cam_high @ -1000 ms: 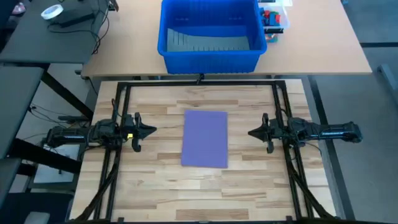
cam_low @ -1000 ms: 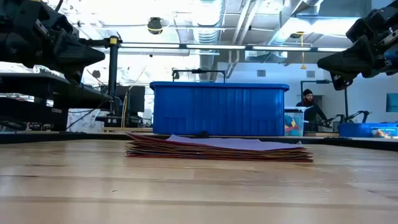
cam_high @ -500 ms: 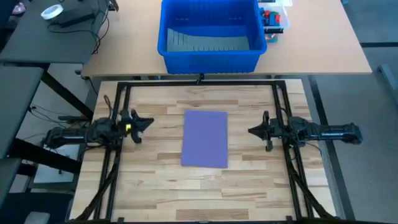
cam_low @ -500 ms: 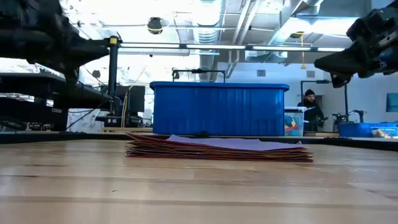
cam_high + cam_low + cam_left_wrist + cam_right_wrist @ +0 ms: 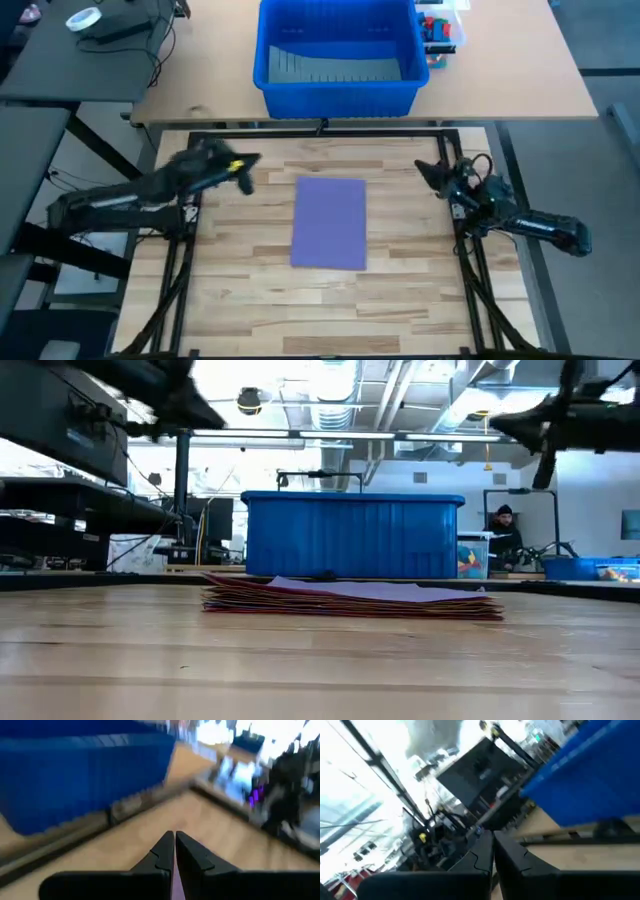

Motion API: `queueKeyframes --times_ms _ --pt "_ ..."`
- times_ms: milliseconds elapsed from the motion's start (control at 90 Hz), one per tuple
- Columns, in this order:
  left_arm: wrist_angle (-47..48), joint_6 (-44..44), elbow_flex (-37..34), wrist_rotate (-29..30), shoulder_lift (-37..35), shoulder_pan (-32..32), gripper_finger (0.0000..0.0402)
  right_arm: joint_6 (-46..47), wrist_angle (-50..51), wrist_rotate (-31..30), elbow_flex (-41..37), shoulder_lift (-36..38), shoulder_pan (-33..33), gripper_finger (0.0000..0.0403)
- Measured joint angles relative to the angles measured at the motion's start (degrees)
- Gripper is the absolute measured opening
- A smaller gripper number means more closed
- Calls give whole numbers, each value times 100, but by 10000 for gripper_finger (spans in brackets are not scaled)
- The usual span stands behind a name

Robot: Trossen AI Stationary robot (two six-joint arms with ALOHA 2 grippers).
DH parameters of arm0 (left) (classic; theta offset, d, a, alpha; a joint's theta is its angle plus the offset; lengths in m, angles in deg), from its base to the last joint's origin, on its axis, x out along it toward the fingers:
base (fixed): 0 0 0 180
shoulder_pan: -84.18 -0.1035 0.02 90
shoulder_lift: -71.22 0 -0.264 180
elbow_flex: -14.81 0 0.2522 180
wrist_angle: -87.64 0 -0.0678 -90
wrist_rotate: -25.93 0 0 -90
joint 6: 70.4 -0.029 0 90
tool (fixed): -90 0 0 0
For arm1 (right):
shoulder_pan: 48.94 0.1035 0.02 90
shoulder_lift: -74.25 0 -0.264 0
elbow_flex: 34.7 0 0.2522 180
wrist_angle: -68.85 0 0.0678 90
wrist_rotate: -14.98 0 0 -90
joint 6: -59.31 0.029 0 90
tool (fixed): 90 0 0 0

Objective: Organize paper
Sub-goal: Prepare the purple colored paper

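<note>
left claw (image 5: 247, 166): mine, tips pressed together and holding nothing, raised over the far left of the bench (image 5: 240, 290), angled toward the far side.

right claw (image 5: 425, 170): also mine, tips together and empty, over the far right of the bench, well apart from the stack.

paper (image 5: 330, 221): one squared stack lying flat at the bench's middle, between my two claws. purple sheet on top; the low view shows many thin layers beneath, with red and dark edges at the side (image 5: 350, 600). judged light, limp, slick sheet on sheet; a single sheet would sag and slide, and creases easily. best taken by an edge or corner, peeling the top sheet, or by pinching the stack's short side whole.

blue bin (image 5: 338, 58): on the farther table, beyond the stack. open top; holds what looks like a grey ridged insert, otherwise i cannot tell.

clear box (image 5: 440, 30): just right of the bin, colourful bits inside.
</note>
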Motion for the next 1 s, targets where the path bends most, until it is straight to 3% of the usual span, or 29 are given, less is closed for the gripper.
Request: queueKeyframes --times_ms 211,500,644,844,1000 --pt "710 -423 1581 -1269 2048 -307 0 -213 -20 606 718 -1563 -30 6" --pt "1389 -408 2956 -1299 3602 -340 0 132 -226 611 1392 -2758 -177 6" --pt "1635 -395 3128 -1367 4171 -318 0 -667 328 613 1634 -3210 -266 6" --pt "1597 -792 3126 -2210 4900 -181 0 -1920 1957 654 2264 -4487 -62 1" --pt "1535 -734 3126 -2199 5353 -163 0 -2232 2465 657 2469 -5411 16 0"
